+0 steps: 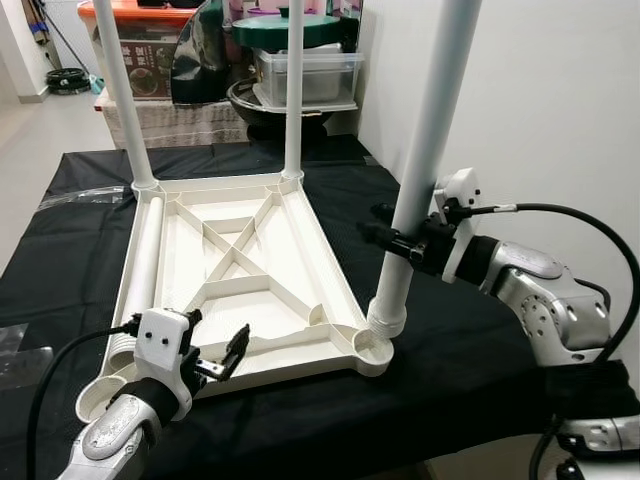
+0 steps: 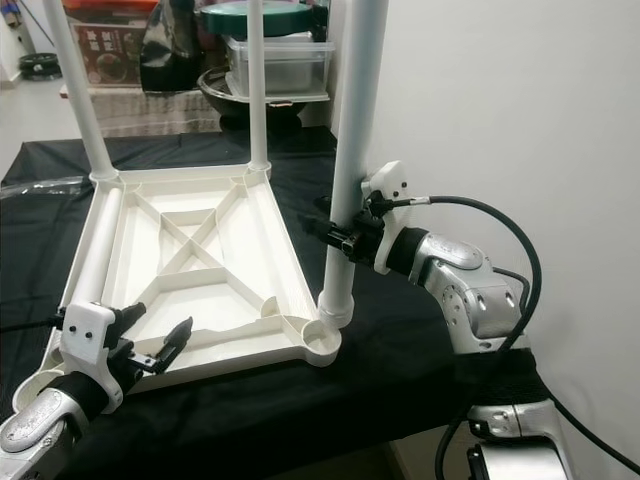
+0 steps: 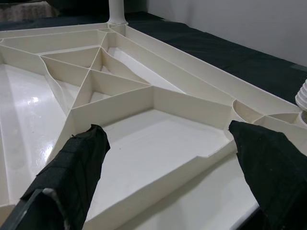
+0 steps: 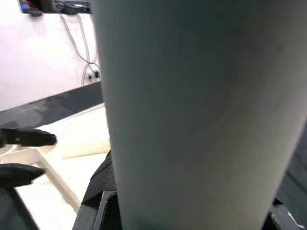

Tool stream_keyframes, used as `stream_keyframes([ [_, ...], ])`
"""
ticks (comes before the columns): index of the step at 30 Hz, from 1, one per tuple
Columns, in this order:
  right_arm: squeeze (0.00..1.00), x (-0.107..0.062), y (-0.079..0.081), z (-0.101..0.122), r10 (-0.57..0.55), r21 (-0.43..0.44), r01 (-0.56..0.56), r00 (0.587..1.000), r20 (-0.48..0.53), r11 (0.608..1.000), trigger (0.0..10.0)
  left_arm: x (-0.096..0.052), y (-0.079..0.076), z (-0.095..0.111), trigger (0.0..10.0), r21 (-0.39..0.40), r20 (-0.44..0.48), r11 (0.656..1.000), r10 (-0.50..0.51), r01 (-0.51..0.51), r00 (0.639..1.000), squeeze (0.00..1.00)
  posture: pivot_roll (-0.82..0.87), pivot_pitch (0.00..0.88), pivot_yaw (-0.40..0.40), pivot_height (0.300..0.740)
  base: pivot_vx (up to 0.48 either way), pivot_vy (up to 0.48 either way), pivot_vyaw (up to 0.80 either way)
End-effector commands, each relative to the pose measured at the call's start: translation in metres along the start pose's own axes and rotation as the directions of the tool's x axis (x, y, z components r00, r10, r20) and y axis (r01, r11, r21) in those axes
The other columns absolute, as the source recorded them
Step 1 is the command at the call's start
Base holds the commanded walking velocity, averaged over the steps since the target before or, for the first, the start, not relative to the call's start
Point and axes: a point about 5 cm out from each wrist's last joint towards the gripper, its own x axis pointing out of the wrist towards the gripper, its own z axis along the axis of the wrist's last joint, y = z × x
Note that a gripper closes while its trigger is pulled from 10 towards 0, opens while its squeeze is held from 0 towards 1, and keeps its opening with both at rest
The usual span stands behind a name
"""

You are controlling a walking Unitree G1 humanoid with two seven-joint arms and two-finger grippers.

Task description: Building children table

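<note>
left hand (image 1: 222, 357) agape, right hand (image 1: 392, 238) clamped

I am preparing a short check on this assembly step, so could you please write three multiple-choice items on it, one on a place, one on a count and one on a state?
1. Where does the loose fourth leg lie?
A. In the tabletop's channel on the robot's left side
B. On the floor
C. Across the black cloth at the right

2. How many legs stand upright at the tabletop's corners?
A. One
B. Three
C. Four

3. What is the state of the left tool?
A. Shut on a leg
B. Open, holding nothing
C. Shut on the cloth

Answers:
1. A, the loose leg lies along that edge of the upturned tabletop.
2. B, two far legs stand, and the near leg, gripped by the right tool, stands at its corner socket.
3. B, the left tool has its fingers spread over the tabletop.
</note>
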Motion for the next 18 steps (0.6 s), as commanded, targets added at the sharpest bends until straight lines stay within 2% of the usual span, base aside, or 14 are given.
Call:
stream_keyframes([
  [1, 0.0, 0.0, 0.013, -0.001, 0.072, -0.004, -0.072, 0.997, -0.005, 0.997, 0.0, 0.0, 0.002, -0.004, 10.0, 0.006, -0.021, 1.0, 0.01, -0.01, 1.0, 0.0, 0.02, 0.0, -0.071, 0.74, 0.0, 0.0, 0.0],
  [7, 0.0, -0.001, 0.031, -0.017, 0.167, -0.009, -0.168, 0.984, -0.062, 0.986, 0.0, -0.001, 0.007, -0.005, 10.0, 0.01, -0.025, 1.0, 0.03, -0.03, 0.999, 0.0, 0.02, 0.0, -0.075, 0.74, 0.0, 0.0, 0.0],
  [18, 0.0, -0.002, 0.036, -0.025, 0.185, 0.008, -0.185, 0.98, -0.077, 0.983, 0.0, -0.002, 0.009, -0.006, 10.0, 0.011, -0.029, 0.999, 0.043, -0.043, 0.999, 0.0, 0.02, 0.0, -0.076, 0.74, 0.0, 0.0, 0.0],
])
